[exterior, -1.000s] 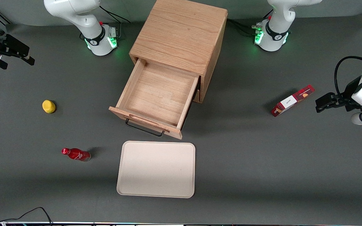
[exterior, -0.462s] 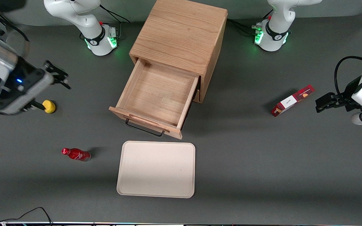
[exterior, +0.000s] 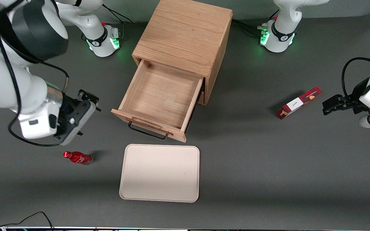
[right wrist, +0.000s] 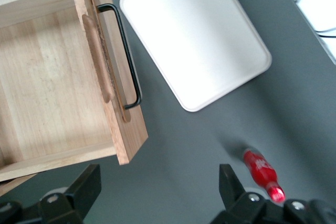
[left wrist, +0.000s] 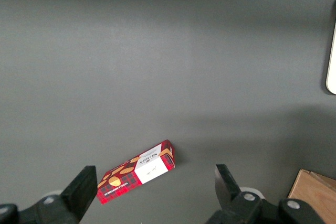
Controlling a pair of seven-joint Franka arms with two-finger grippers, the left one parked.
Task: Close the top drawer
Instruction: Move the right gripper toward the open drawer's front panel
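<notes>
The top drawer (exterior: 162,96) stands pulled far out of the light oak cabinet (exterior: 185,32), and its wooden box is empty. Its flat front carries a thin black wire handle (exterior: 148,133) and faces the front camera. My right gripper (exterior: 85,115) is open and empty. It hovers above the table beside the drawer's front corner, toward the working arm's end, apart from the drawer. In the right wrist view the gripper (right wrist: 157,190) has its fingers (right wrist: 86,187) spread wide over bare table, with the drawer (right wrist: 52,77) and its handle (right wrist: 128,56) close by.
A cream tray (exterior: 160,173) lies in front of the drawer, nearer the front camera; it also shows in the right wrist view (right wrist: 194,40). A red bottle (exterior: 77,158) lies on its side near my gripper. A red snack box (exterior: 299,102) lies toward the parked arm's end.
My right arm has swung in from the working arm's end of the table toward the drawer front. It now covers the yellow object. The drawer has not moved.
</notes>
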